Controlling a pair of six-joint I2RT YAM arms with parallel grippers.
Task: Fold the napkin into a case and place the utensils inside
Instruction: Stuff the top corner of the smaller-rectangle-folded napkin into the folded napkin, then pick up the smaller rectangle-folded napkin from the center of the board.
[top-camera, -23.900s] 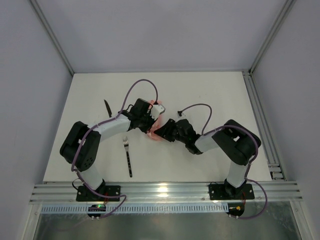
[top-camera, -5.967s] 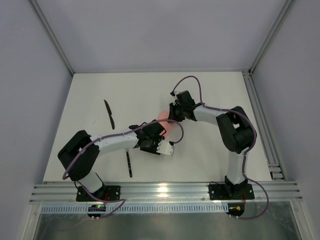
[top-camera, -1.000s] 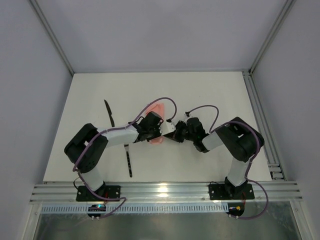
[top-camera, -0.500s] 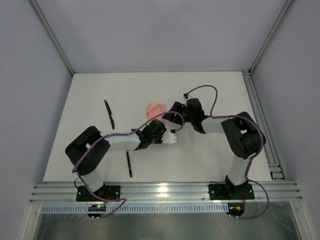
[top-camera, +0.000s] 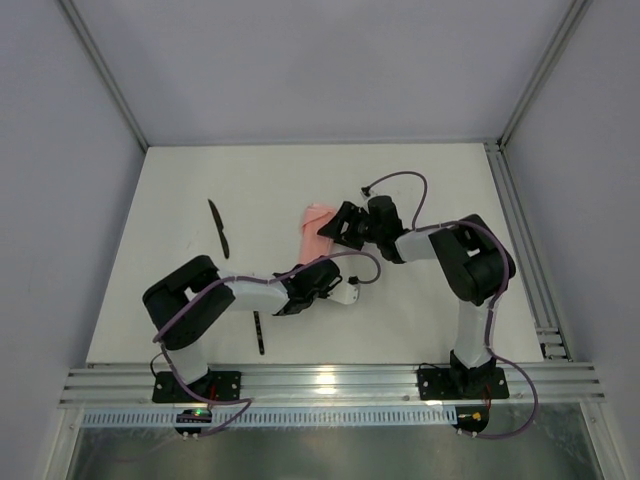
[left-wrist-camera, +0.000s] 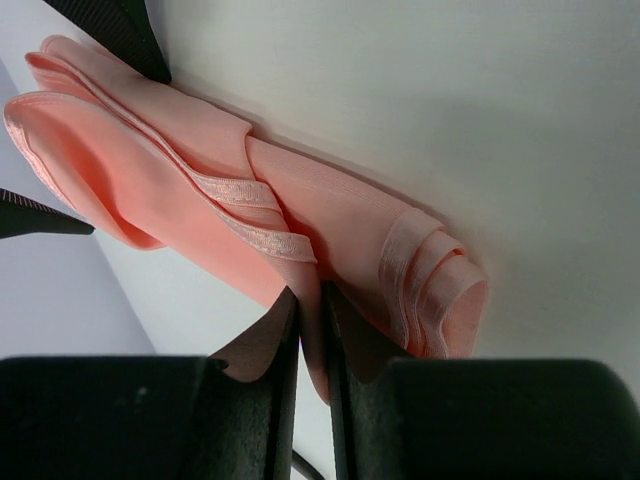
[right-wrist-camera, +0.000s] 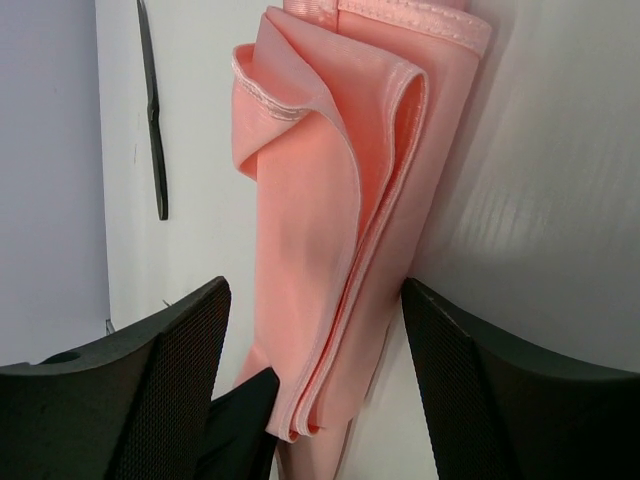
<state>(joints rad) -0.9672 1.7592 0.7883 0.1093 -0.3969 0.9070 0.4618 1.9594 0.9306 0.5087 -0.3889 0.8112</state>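
Top external: white counter (top-camera: 420, 180), with both arms reaching from the near edge toward its middle.
Fork: slim dark-handled metal fork (top-camera: 259, 335) lies nearest the bases, left of centre, flat on the counter; its far end is hidden under the left forearm.
Left claw: left claw (left-wrist-camera: 307, 310) is nearly closed, its two black fingers pinching a hemmed edge of the cloth at the near end of the bundle.
Napkin: thin pale-pink cloth napkin (top-camera: 316, 228) sits at mid-counter, folded into a long narrow bundle of several layers. One end is rolled over on itself, and a hemmed corner flap sticks out along one side.
Right claw: right claw (right-wrist-camera: 315, 290) is spread wide, one textured finger on each side of the bundle, gripping nothing. Whether either finger touches the cloth cannot be told.
Knife: slender black knife (top-camera: 218, 228) lies flat, well left of the napkin and apart from the fork.
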